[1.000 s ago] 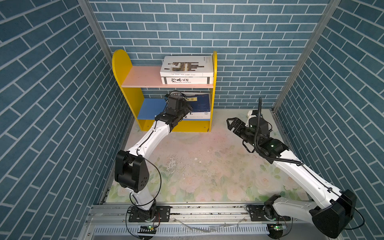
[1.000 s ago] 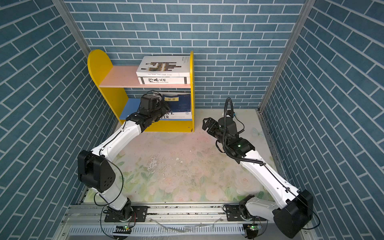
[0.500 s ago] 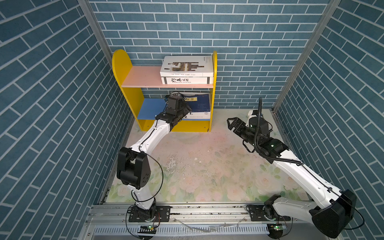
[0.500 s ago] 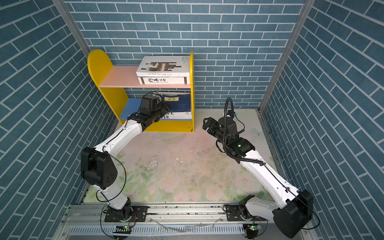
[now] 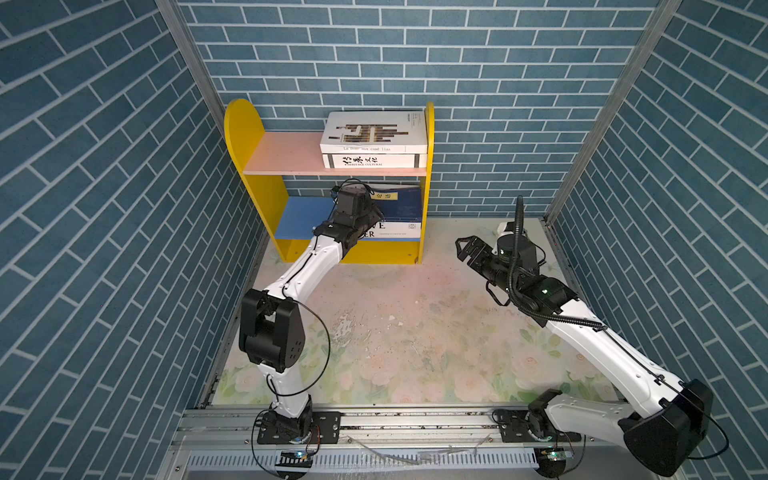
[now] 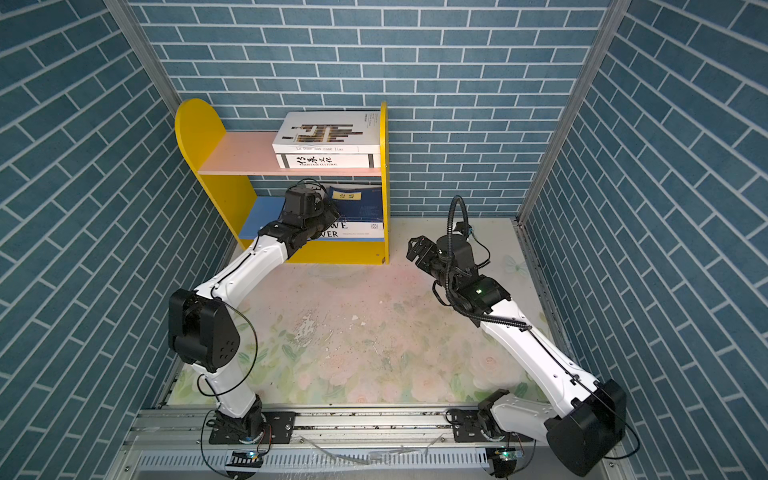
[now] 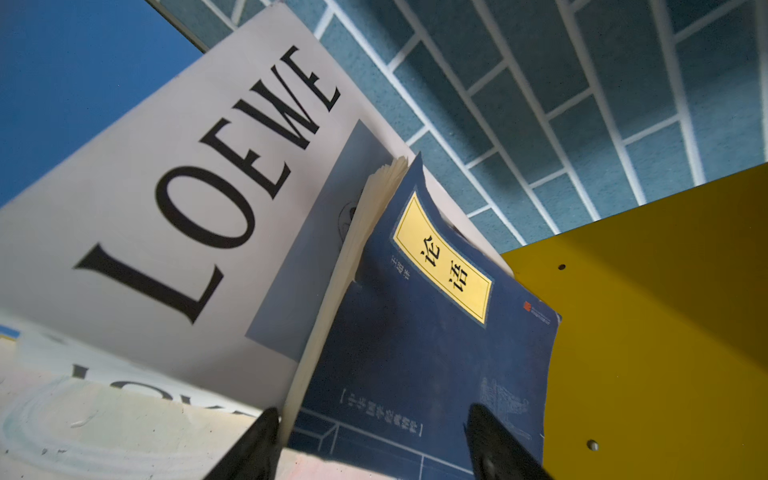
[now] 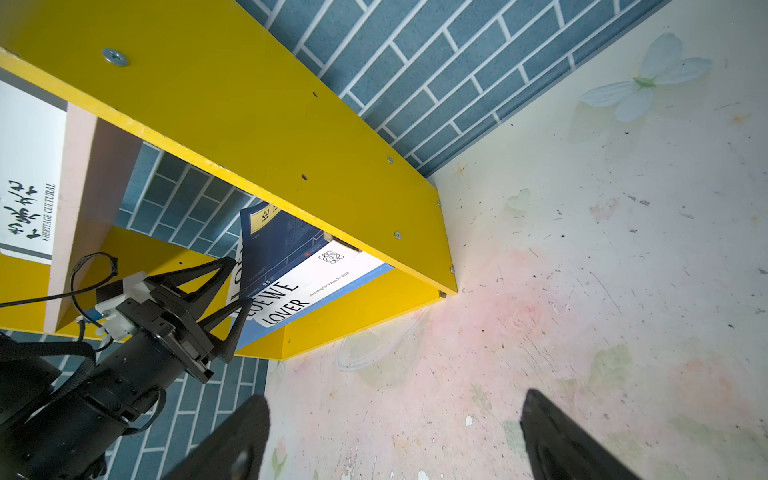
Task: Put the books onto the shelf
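Left wrist view: the left gripper (image 7: 372, 411) showed two dark fingertips well apart, clamped on nothing visible. The lower edge of the navy book (image 7: 415, 353) lay between and beyond them.
Navy book: it sat tilted on the LOEWE book (image 7: 166, 208) with its page edge lifted and fanned, its other edge by the yellow side panel (image 7: 665, 311). Only this view made the yellow label readable.
Right wrist view: this alone showed the left gripper from the side, fingers spread at the front edge of the lower stack. The LOEWE book (image 8: 286, 309) lay at the bottom with its spine outward.
Top views: the left fingers were hidden behind the wrist. Only these views showed the cover of the brown-bar book (image 5: 374, 131), which lay flat on the Heritage Cultural book (image 5: 374, 161).
Right gripper (image 5: 467, 249): its jaws stood wide apart and empty over the floral mat (image 6: 374, 332). It was at 3 o'clock of the shelf's foot, near it but not touching.
Shelf (image 5: 245, 129): it stood at 11 o'clock of the mat, at the back.
Count, books: four. Two were stacked on the blue lower board (image 5: 303, 216) and two on the pink upper board (image 5: 286, 153), each stack at the 3 o'clock end of its board.
Count, rest: two grippers, one shelf, two boards.
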Controlling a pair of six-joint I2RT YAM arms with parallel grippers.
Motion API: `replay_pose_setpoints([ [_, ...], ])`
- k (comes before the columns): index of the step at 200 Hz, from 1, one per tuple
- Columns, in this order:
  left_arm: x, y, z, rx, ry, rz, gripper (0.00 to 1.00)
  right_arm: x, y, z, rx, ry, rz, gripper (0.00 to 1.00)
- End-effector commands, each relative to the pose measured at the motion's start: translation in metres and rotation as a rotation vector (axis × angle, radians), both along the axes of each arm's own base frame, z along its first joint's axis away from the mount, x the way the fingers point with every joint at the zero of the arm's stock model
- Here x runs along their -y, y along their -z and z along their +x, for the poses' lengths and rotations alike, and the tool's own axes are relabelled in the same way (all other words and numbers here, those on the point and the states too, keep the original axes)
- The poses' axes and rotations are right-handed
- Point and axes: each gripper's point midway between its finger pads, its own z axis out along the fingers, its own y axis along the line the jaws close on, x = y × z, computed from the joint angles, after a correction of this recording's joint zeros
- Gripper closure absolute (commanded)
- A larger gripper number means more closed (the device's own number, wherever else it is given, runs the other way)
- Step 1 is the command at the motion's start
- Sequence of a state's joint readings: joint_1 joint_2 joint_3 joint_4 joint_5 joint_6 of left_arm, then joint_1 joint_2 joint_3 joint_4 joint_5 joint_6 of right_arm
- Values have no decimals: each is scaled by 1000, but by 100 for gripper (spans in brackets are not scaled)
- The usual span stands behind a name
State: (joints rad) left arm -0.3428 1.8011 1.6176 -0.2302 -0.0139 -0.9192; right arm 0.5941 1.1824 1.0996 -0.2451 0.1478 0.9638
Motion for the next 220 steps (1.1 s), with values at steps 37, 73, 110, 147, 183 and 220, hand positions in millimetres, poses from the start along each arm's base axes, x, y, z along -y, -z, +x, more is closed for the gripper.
replay_pose_setpoints([
  [37, 3, -18, 6, 40, 9, -3, 22, 8, 2, 1, -17, 37, 4, 5],
  [73, 9, -33, 0, 70, 20, -38, 17, 8, 3, 3, -18, 35, 7, 5],
  [110, 2, -52, -12, 102, -3, -24, 13, 6, 5, 5, -18, 28, 12, 5],
  [147, -19, -49, -27, 81, -39, 47, 7, 3, 7, 8, -21, 26, 27, 5],
  [183, -60, -25, -43, 10, -102, 107, 3, -2, 12, 12, -34, 22, 41, 6],
  [220, -112, -17, -52, 11, -151, 147, 0, -5, 14, 17, -44, 23, 41, 6],
])
